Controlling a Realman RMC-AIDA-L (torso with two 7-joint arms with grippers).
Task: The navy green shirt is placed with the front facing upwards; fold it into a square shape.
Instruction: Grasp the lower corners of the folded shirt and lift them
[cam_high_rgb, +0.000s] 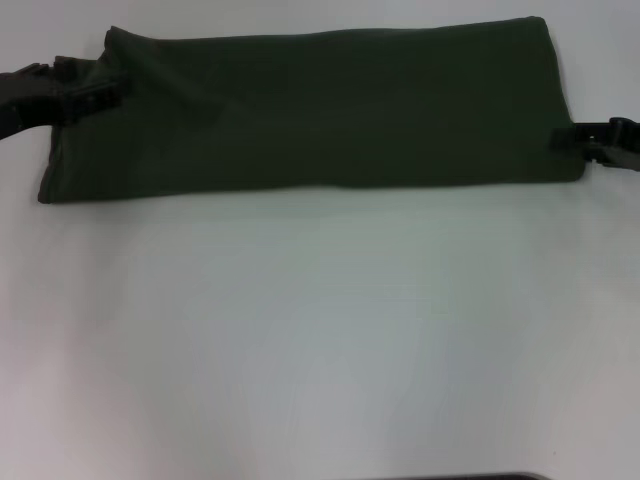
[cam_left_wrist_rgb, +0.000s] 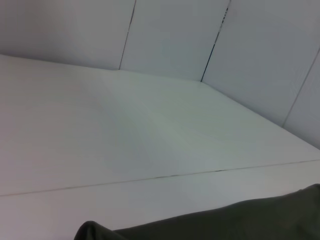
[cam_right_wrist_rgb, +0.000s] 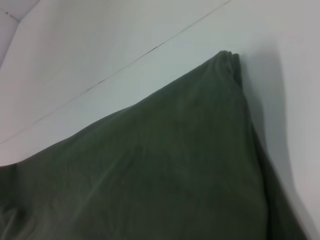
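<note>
**A:** Item one: the shirt (cam_high_rgb: 310, 110). Dark olive, lying as a long flat band across the far part of the worktop (cam_high_rgb: 320, 340), plain side up, no lettering showing. It is a strip so far, not a square.

**B:** And the arms?

**A:** Left gripper (cam_high_rgb: 95, 92) sits above the shirt's left end, near the far corner, its fingers over the cloth. Right gripper (cam_high_rgb: 580, 140) is at the right edge, towards the near corner of that end. From where I stand I cannot tell whether either pair of fingers is clamped on cloth yet.

**B:** Risks?

**A:** I'd list three. The two grippers sit at different heights over the ends, so a lift could skew the band and leave the fold crooked. A pinch through only the top layer would let the lower layers sag or slide apart. And the left end already flares wider than the right, which could give a lopsided finish.

**B:** Anything the wrist cameras add?

**A:** The right wrist view shows the shirt's corner (cam_right_wrist_rgb: 227, 57) bunched into a small pucker, lost from overhead. The left wrist view shows only a sliver of cloth edge (cam_left_wrist_rgb: 240, 222), a seam line in the worktop, and panelled walls (cam_left_wrist_rgb: 175, 35) behind. Neither shows its own fingers.
</note>
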